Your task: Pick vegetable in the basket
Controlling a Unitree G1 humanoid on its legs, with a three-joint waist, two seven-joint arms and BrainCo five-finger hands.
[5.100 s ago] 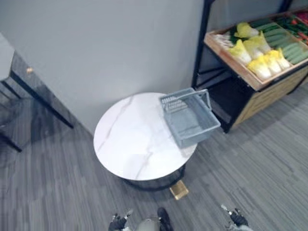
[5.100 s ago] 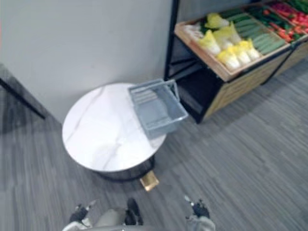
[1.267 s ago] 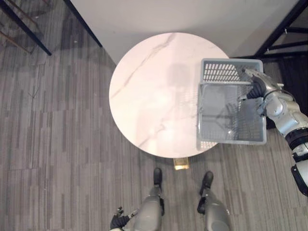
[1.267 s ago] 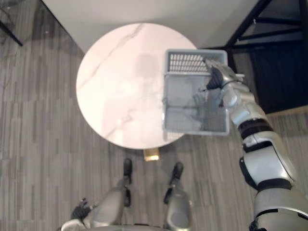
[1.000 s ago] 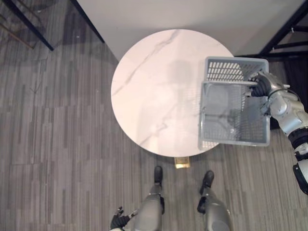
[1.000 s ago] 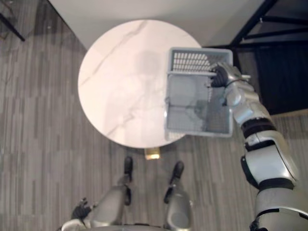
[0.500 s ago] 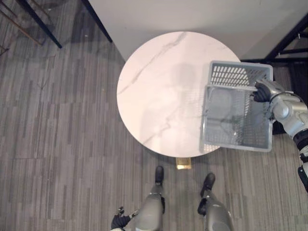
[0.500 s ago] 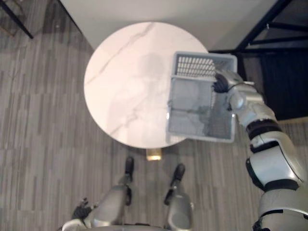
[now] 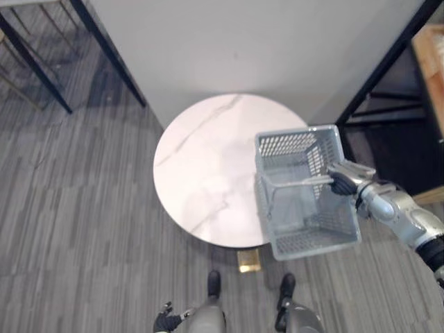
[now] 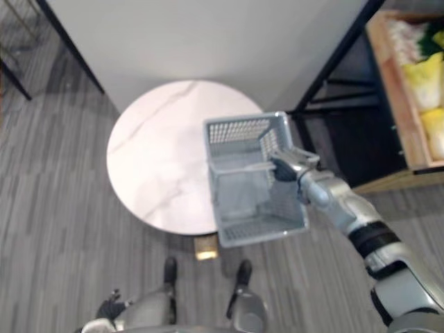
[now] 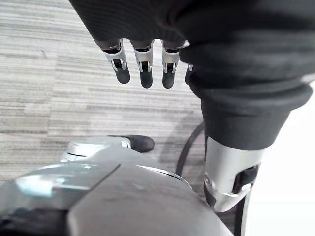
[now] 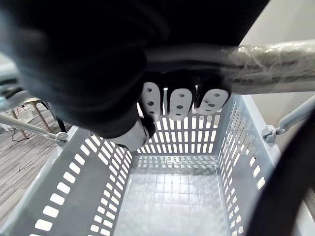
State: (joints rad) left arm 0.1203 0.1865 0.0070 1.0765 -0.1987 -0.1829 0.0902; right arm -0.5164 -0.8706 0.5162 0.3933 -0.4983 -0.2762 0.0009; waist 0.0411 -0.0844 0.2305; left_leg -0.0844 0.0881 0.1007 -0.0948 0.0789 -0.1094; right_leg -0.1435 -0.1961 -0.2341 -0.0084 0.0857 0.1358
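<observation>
Grey flooring is lying nearest us, where our left hand (image 11: 143,69) is hanging, fingers loose and apart, empty. Beyond it our right hand (image 9: 341,183) is clamping its fingers round the handle (image 9: 295,182) of the empty basket (image 9: 316,240), which is now lifting off the counter (image 9: 201,166) at its right edge, mouth up, long axis running away from us. We are judging that the carry toward the far-right vegetables (image 10: 431,105) is beginning.
</observation>
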